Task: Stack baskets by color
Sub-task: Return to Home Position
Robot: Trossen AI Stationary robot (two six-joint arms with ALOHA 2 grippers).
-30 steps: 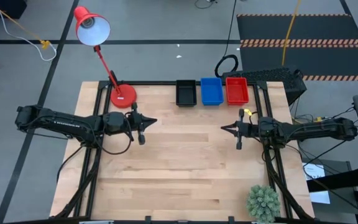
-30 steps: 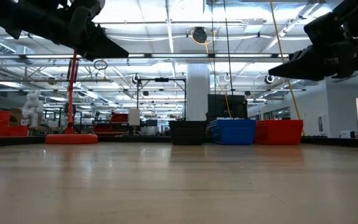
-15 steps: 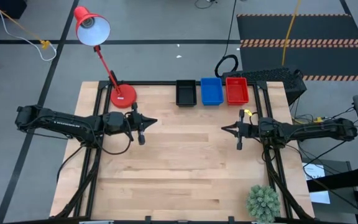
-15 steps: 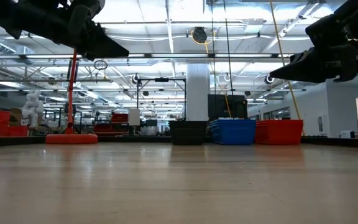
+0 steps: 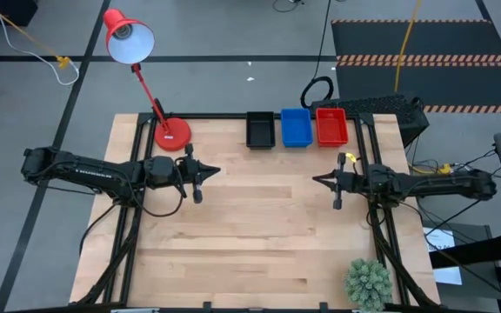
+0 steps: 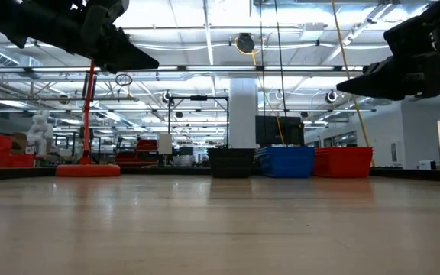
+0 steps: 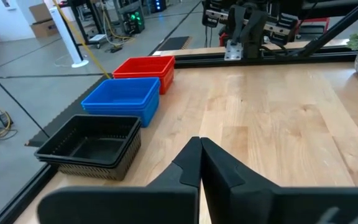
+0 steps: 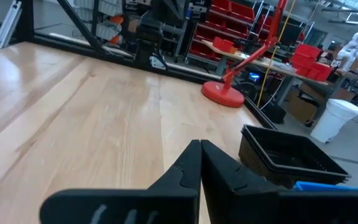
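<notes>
High view: at the far edge of the pale wooden table (image 5: pixel 259 235) stand, left to right, the black mesh plastic baskets (image 5: pixel 260 129), blue mesh plastic baskets (image 5: pixel 296 127) and red mesh plastic baskets (image 5: pixel 330 126), each colour stacked. The left gripper (image 5: pixel 213 170) and right gripper (image 5: pixel 316 180) point at each other, well apart. Low view: both hang above the table. Wrist views: both grippers clenched, w/ nothing held.
</notes>
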